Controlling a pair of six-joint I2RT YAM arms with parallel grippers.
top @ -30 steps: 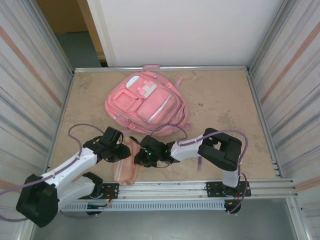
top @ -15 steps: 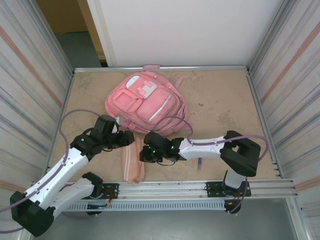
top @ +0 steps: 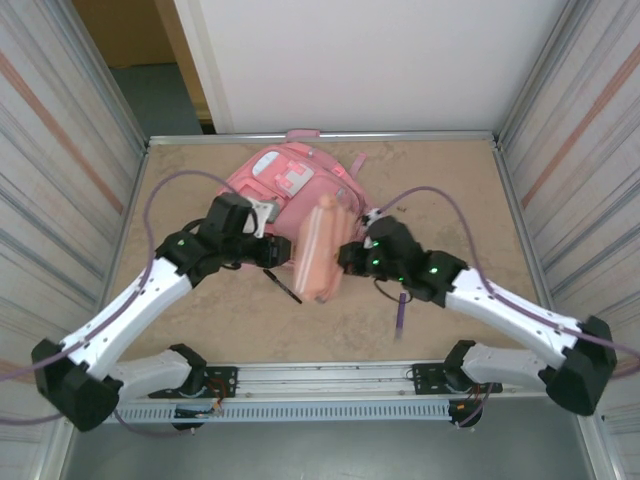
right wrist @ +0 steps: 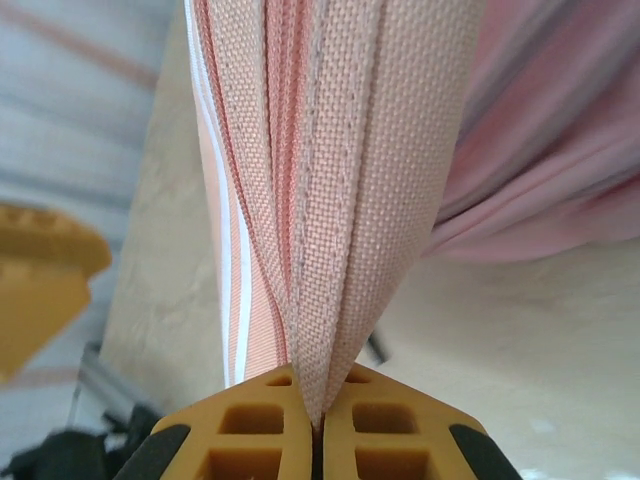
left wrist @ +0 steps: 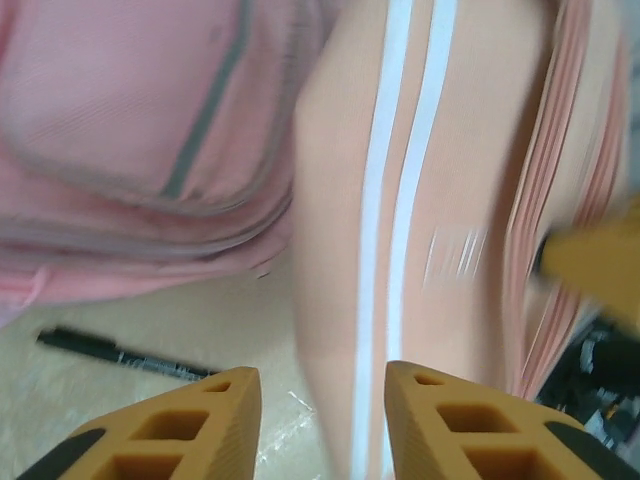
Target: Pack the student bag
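The table [top: 450,200] was a mottled tan board edged by a thin metal rim [top: 420,135]; a ribbed metal left wall [top: 60,170] and a matching right wall [top: 590,150] rose beside it; a plain white panel [top: 370,60] closed the back; past that panel's left edge showed a brown wall [top: 120,30] and a grey-blue floor [top: 160,95]; a slotted aluminium rail [top: 330,378] ran along the near edge; the light was even and soft.

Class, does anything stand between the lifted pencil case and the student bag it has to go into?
Nothing visible does. The pencil case, pinched in the right gripper, hangs just in front of the student bag. No open compartment shows on the bag, though.
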